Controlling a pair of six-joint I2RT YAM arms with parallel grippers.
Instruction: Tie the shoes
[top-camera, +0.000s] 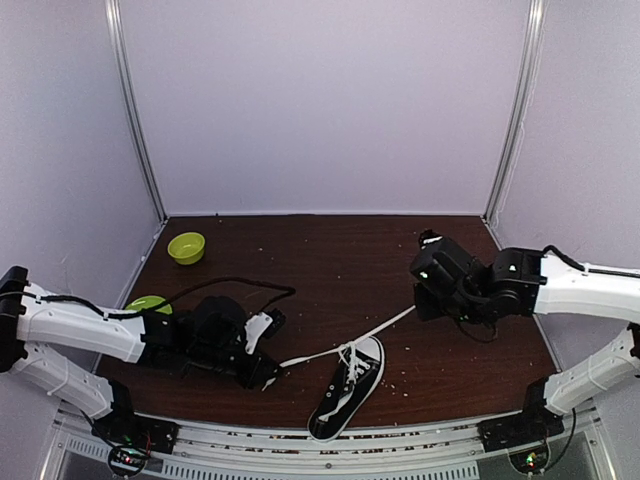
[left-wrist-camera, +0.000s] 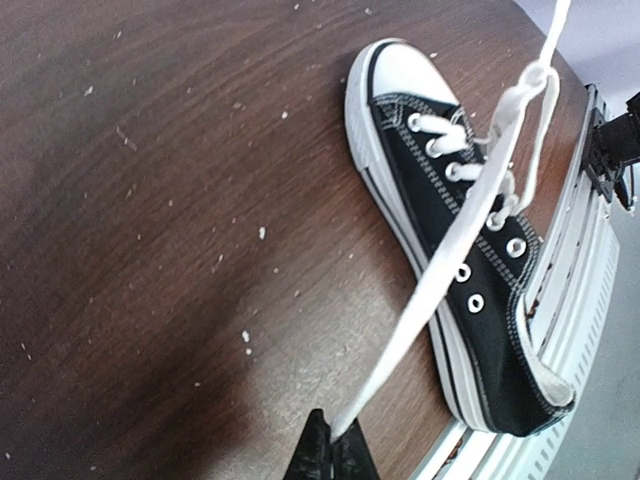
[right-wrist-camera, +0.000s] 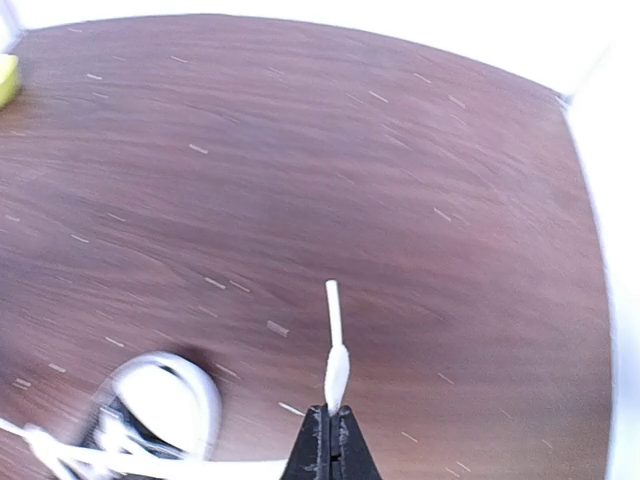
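The shoe, a black low-top sneaker with white sole and toe cap, lies near the table's front edge with its heel over the rail. Its white laces cross in a loose knot above the eyelets. One lace runs taut up and right to my right gripper, which is shut on it near the stiff tip. The other lace stretches left to my left gripper, shut on that end. The sneaker fills the right of the left wrist view; its toe cap shows blurred in the right wrist view.
A green bowl stands at the back left, and a second green dish peeks out behind my left arm. A black cable loops over the table near the left arm. The metal rail edges the front.
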